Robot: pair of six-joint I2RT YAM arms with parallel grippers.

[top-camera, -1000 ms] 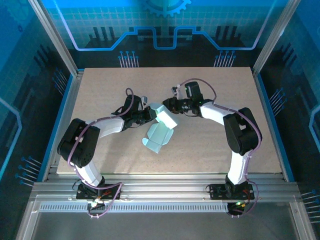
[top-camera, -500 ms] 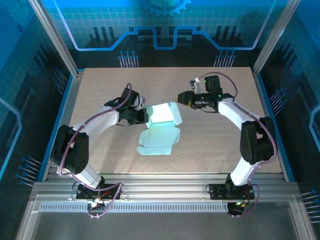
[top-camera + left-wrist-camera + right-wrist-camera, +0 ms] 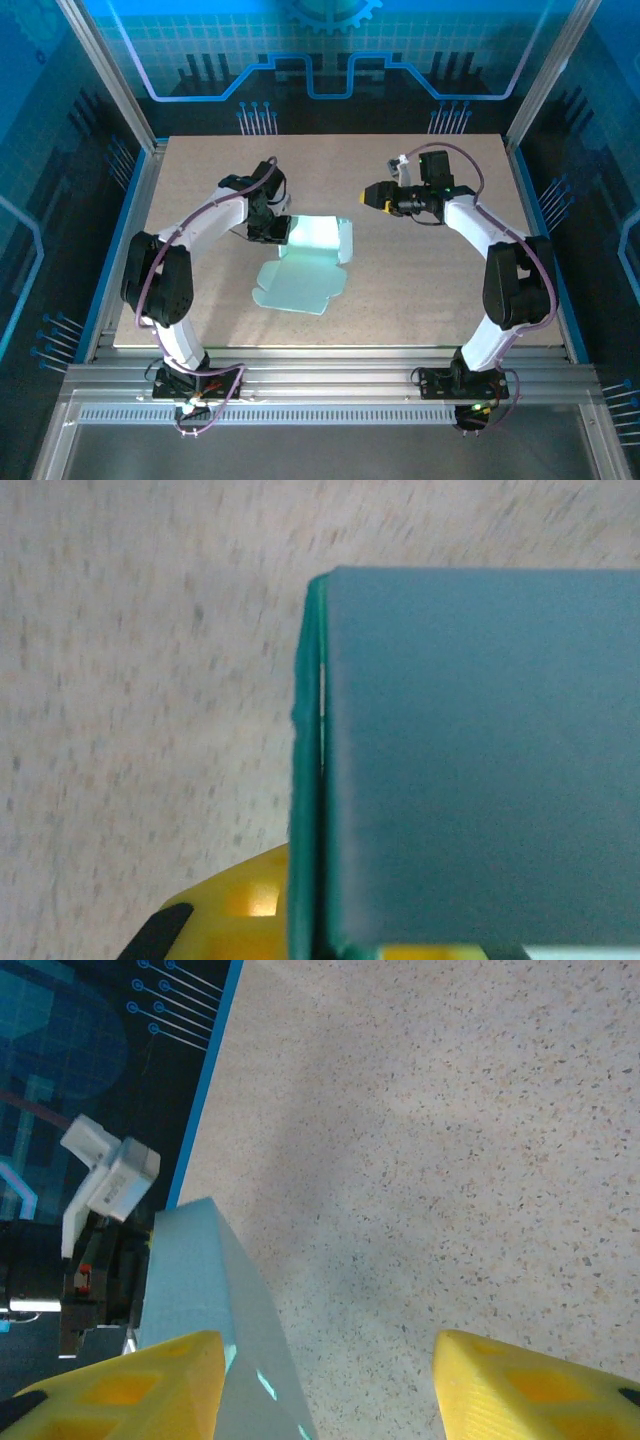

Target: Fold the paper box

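The paper box (image 3: 300, 278) is a pale light-blue card blank lying near the table's middle, with one panel (image 3: 320, 234) raised at its far side. My left gripper (image 3: 274, 230) is shut on the left edge of that raised panel. In the left wrist view the paper box (image 3: 480, 760) looms dark and close, pinched beside a yellow finger (image 3: 225, 910). My right gripper (image 3: 368, 197) hovers to the right of the box, open and apart from it. Bare table lies between the fingers of the right gripper (image 3: 330, 1390), and the paper box (image 3: 190, 1270) stands to the left of them.
The speckled table (image 3: 430, 290) has free room to the right of the box and along the near edge. Metal frame posts (image 3: 105, 70) and blue side rails (image 3: 130, 195) bound it. The left arm's wrist (image 3: 100, 1250) shows beyond the box in the right wrist view.
My right gripper has opened and drawn back to the right, away from the box. My left gripper has swung leftward and back with the panel, and the blank now lies flatter.
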